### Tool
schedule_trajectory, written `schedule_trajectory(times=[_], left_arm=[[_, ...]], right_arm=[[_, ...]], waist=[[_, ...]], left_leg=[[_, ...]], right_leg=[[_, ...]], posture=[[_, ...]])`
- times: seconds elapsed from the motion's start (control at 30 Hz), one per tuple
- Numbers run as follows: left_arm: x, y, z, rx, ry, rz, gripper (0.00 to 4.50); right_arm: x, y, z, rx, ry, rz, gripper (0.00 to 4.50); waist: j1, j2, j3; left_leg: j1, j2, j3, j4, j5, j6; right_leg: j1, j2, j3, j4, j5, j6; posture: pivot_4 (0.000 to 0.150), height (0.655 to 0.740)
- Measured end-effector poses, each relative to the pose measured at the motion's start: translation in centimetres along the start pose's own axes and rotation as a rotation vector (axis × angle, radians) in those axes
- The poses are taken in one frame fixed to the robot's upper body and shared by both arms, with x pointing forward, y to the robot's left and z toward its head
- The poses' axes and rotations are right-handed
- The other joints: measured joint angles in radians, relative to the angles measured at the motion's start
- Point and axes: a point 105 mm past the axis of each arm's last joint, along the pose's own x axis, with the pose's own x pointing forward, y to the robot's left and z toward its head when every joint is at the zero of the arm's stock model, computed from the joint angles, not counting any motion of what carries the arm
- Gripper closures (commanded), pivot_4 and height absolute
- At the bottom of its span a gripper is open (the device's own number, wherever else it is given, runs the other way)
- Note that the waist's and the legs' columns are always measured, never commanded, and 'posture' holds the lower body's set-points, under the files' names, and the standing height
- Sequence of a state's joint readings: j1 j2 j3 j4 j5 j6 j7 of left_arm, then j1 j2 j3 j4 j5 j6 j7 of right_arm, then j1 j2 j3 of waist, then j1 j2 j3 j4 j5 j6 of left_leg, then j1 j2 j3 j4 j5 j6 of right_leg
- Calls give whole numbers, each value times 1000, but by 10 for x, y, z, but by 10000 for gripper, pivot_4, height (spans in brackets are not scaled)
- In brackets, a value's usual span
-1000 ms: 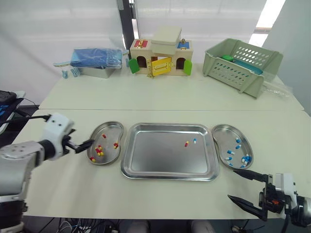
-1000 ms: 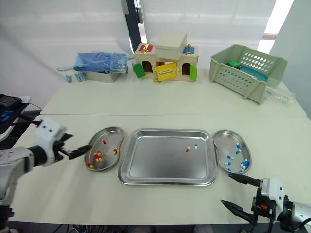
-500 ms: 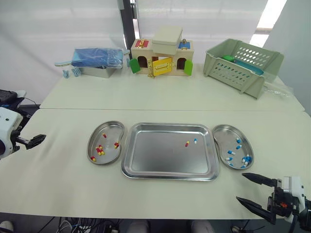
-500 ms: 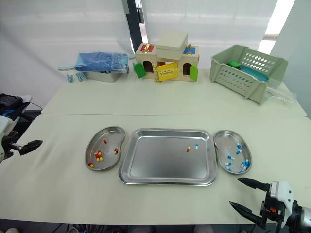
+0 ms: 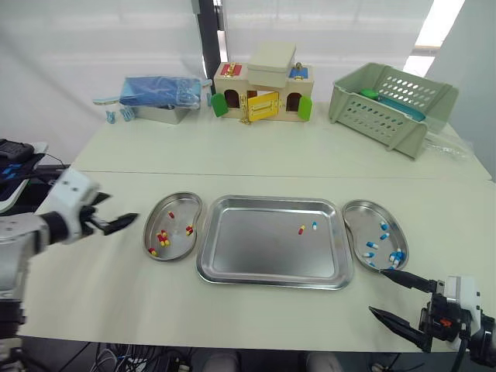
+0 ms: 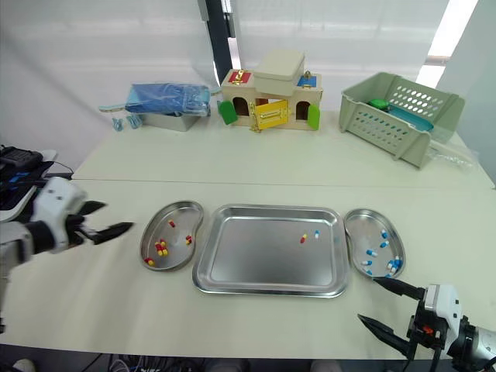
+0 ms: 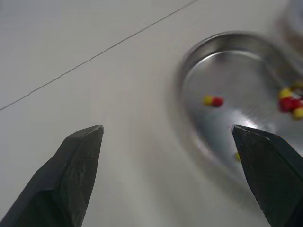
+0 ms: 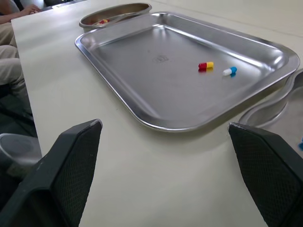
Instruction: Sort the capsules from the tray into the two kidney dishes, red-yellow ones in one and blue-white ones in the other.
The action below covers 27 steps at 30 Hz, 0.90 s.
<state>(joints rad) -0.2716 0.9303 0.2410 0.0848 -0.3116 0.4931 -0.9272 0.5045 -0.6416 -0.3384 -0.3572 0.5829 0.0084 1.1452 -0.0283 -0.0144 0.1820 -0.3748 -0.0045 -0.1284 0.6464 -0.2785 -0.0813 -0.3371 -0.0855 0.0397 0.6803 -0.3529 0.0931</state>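
Observation:
The steel tray [image 5: 256, 260] lies mid-table with one red-yellow capsule [image 5: 301, 229] and one blue-white capsule [image 5: 315, 225] in it. To its left, the left kidney dish [image 5: 183, 208] holds several red-yellow capsules [image 5: 163, 239]. On its right, the right kidney dish [image 5: 359, 220] holds several blue-white capsules [image 5: 385, 246]. My left gripper [image 5: 116, 222] hovers open and empty just left of the left dish [image 7: 236, 71]. My right gripper [image 5: 377, 293] is open and empty near the front edge, just in front of the right dish, facing the tray [image 8: 156, 61].
Along the back of the table stand a metal box with blue cloth [image 5: 159, 97], a toy house [image 5: 263, 93] and a green basket [image 5: 391, 105]. A person's hand [image 8: 21, 9] shows beyond the table's front edge.
My left gripper, beside the left dish a second ago, pulled far left off the table and has now come back toward the dish. The right gripper has barely moved.

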Motion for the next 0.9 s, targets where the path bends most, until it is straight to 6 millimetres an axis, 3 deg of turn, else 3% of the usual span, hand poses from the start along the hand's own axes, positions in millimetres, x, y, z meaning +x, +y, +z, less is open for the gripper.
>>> schedule_trajectory(times=[0.1,0.2,0.3,0.43,0.73,0.9], left_arm=[[21,-30,16,10,-49,-117,100],[47,-70,47,41,-138,-258,100],[68,-110,60,32,-172,-375,100],[95,-149,73,-25,-203,-407,100],[124,-209,88,-58,-178,-347,100],[131,-225,82,-53,-110,-313,100]], right_arm=[[3,6,4,9,-33,-29,0],[11,13,7,29,-79,-64,0],[17,18,11,23,-101,-85,0],[20,23,5,54,-103,-131,0],[25,32,0,64,-101,-168,0],[23,34,0,68,-98,-187,0]], waist=[[-7,-1,0],[-4,-1,0],[-7,0,-1],[-4,-1,-1],[-2,0,-1],[-4,0,-1]], left_leg=[[0,0,0,0,0,0],[0,-1,0,1,0,0],[0,0,0,0,0,0],[-1,-1,0,1,0,0],[0,-1,0,1,0,0],[0,-1,0,1,0,0]], right_leg=[[0,0,0,0,0,0],[0,0,1,0,0,0],[0,0,1,0,0,0],[0,0,1,0,0,0],[0,0,1,-1,0,0],[0,0,1,0,0,0]], posture=[[1500,7400],[1500,7400],[1500,7400],[1500,7400],[1500,7400],[1500,7400]])
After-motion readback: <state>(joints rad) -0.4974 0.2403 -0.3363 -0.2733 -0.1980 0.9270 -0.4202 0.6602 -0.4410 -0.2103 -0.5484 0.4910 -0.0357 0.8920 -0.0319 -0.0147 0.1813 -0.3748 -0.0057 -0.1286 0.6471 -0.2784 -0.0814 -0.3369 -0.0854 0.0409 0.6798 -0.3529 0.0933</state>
